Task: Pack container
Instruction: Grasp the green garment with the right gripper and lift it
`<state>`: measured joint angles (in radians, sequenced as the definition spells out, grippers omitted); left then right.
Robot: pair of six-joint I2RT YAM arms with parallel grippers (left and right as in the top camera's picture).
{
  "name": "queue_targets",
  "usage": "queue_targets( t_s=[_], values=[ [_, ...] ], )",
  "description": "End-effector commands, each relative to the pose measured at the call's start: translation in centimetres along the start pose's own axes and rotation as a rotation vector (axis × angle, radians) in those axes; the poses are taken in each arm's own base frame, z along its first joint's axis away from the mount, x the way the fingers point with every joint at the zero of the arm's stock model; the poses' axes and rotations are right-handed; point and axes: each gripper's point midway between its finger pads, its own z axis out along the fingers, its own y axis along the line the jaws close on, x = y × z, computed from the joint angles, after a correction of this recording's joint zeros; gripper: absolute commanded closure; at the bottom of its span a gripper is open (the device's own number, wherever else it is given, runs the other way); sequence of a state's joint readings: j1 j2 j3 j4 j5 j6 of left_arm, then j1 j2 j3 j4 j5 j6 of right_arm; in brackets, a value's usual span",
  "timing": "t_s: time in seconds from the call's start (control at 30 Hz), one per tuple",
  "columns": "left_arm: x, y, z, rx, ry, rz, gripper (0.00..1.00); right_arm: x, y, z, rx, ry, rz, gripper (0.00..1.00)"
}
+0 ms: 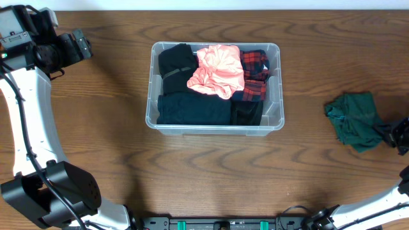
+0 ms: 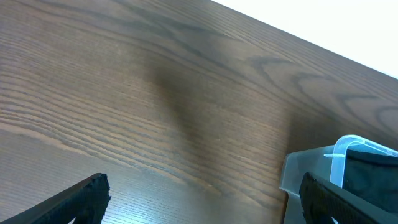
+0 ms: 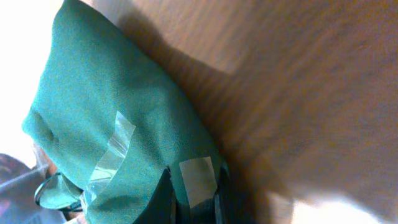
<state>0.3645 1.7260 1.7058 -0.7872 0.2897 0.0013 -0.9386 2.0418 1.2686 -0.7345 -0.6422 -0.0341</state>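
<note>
Right gripper (image 3: pixel 191 198): clenched on a fold of the green cloth (image 3: pixel 106 106). Fabric is pinched between the jaws, though the close view is too blurred to say how deep the bite goes.
Green cloth: bunched on the table (image 1: pixel 307 179), well to the right of the container (image 1: pixel 214 130) and apart from it.
Container: mid-table, already holding a pink garment (image 1: pixel 217 70), a red plaid piece (image 1: pixel 255 64) and dark clothes (image 1: pixel 192 108).
Left gripper (image 2: pixel 205 196): released, jaws wide with nothing in them, hovering over the wood to the left of the container, off its far corner.
Step in hand: by my reading, you are about to lift the cloth and carry it to the container.
How to do it well: raise it straight up until the trailing fabric hangs free of the table. Then cross above the container's right wall — high enough that the tail does not catch the rim. Aim for the front of the container, where the dark clothes seem to lie flattest, and let go only once the bulk is inside.
</note>
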Motion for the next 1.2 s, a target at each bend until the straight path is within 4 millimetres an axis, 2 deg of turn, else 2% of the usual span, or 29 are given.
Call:
queue_targets(
  t_s=[0.0, 0.07, 0.17, 0.3, 0.4, 0.5, 0.67, 0.83, 1.0, 1.17],
  values=[
    [-0.1, -0.3, -0.3, 0.012, -0.005, 0.014, 0.02, 0.9, 1.6, 1.0, -0.023, 0.04, -0.028, 0.99],
    [-0.1, -0.3, -0.3, 0.012, -0.005, 0.014, 0.02, 0.9, 2.8, 0.7, -0.029, 0.033, -0.057, 0.99],
    [-0.1, -0.3, -0.3, 0.012, -0.005, 0.014, 0.02, 0.5, 5.7, -0.6, -0.042, -0.003, -0.12, 0.99],
    [-0.1, -0.3, -0.3, 0.012, -0.005, 0.014, 0.02, 0.5, 11.2, -3.5, -0.07, -0.079, -0.233, 0.99],
    [-0.1, -0.3, -0.3, 0.012, -0.005, 0.014, 0.02, 1.6, 15.8, -5.9, -0.1, -0.13, -0.31, 0.99],
    [-0.1, -0.3, -0.3, 0.012, -0.005, 0.014, 0.02, 3.8, 20.7, -8.3, -0.146, -0.173, -0.384, 0.99],
    [-0.1, -0.3, -0.3, 0.012, -0.005, 0.014, 0.02, 7.8, 27.4, -11.4, -0.248, -0.221, -0.432, 0.99],
    [-0.1, -0.3, -0.3, 0.012, -0.005, 0.014, 0.02, 12.0, 32.9, -14.1, -0.374, -0.252, -0.5, 0.99],
    [-0.1, -0.3, -0.3, 0.012, -0.005, 0.014, 0.02, 15.4, 37.3, -16.5, -0.512, -0.262, -0.5, 0.99],
    [-0.1, -0.3, -0.3, 0.012, -0.005, 0.014, 0.02, 17.9, 39.1, -15.6, -0.5, -0.247, -0.429, 0.99]
  ],
)
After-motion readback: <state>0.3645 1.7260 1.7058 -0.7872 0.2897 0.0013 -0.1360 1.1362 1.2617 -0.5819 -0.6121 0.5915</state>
